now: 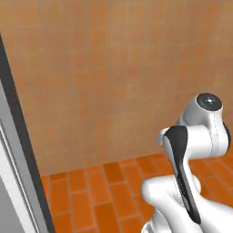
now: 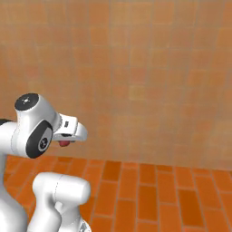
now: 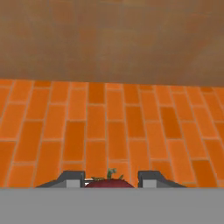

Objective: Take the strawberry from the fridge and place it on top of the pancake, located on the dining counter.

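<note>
Orange brick floor (image 3: 109, 127), tan tiled wall (image 1: 118, 68); at lower centre we see our gripper (image 3: 109, 180) clamped on the strawberry (image 3: 109, 183).

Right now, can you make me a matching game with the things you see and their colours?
Things:
1. strawberry
2. floor
3. wall
4. arm

Colours:
A. white with dark joints
B. red, held in the shut tool
C. bright orange bricks
D. pale tan tiles

Pairs: 1-B, 2-C, 3-D, 4-A
</note>
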